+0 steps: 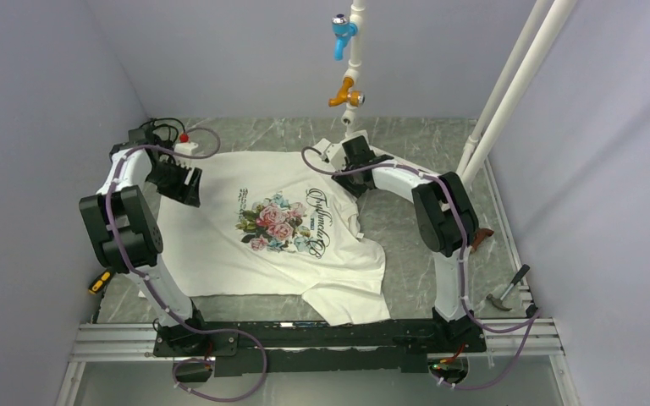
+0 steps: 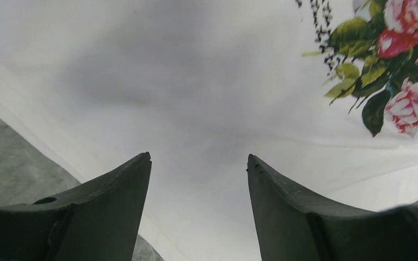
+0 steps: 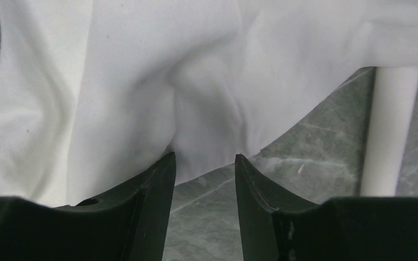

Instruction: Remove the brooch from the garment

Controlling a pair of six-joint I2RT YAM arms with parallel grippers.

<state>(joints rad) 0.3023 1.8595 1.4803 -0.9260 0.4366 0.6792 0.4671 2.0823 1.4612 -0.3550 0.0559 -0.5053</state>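
Observation:
The garment point(image 1: 220, 254), a white T-shirt with a print point(image 1: 279, 222) of pink roses and black script, lies flat on the marble table. The brooch is not visible in any view. My left gripper point(image 1: 188, 188) is open and empty low over the shirt's left side. In the left wrist view it point(image 2: 198, 157) hangs above plain white cloth point(image 2: 196, 81), with the rose print point(image 2: 392, 60) at the upper right. My right gripper point(image 1: 354, 176) is open and empty at the shirt's far right edge. In the right wrist view it point(image 3: 205, 156) straddles the cloth's rumpled edge point(image 3: 141, 81) and bare marble.
A white pipe point(image 3: 389, 130) stands just behind the right gripper, with blue point(image 1: 340, 34) and orange point(image 1: 344, 95) taps above. A white box with a red knob point(image 1: 186, 144) sits far left. A hammer point(image 1: 508, 288) lies at the right, and a yellow-and-black tool point(image 1: 99, 282) at the left.

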